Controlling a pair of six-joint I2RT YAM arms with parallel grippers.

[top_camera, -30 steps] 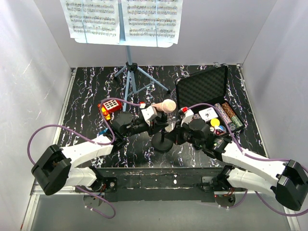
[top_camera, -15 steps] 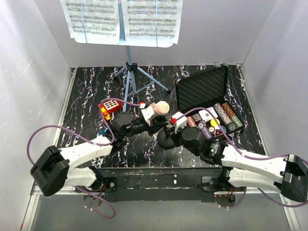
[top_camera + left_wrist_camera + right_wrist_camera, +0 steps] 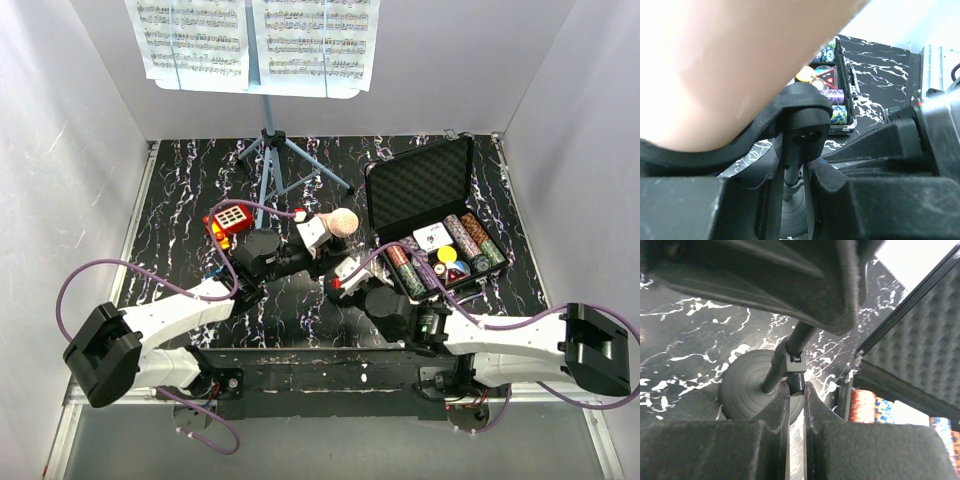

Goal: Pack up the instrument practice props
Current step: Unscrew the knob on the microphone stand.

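Observation:
The microphone's pale head [image 3: 343,222] sits in a black clip [image 3: 805,117] on a thin pole above a round black base [image 3: 745,387]. My left gripper [image 3: 318,240] [image 3: 792,180] is shut on the pole just below the clip. My right gripper [image 3: 347,276] [image 3: 796,390] is shut on a small tab of the pole's collar [image 3: 796,365], well above the base. At the back the light-blue music stand [image 3: 270,150] stands upright on its tripod legs. It holds two white sheet-music pages [image 3: 200,40] [image 3: 315,40].
An open black foam-lined case [image 3: 420,185] with rows of poker chips [image 3: 455,250] lies right of the microphone, its edge close to my right gripper. A red toy with white buttons [image 3: 228,222] sits left of my left gripper. White walls enclose the table.
My right arm has turned its wrist at the microphone stand's pole and now covers the base from above. The left arm and the microphone have barely shifted.

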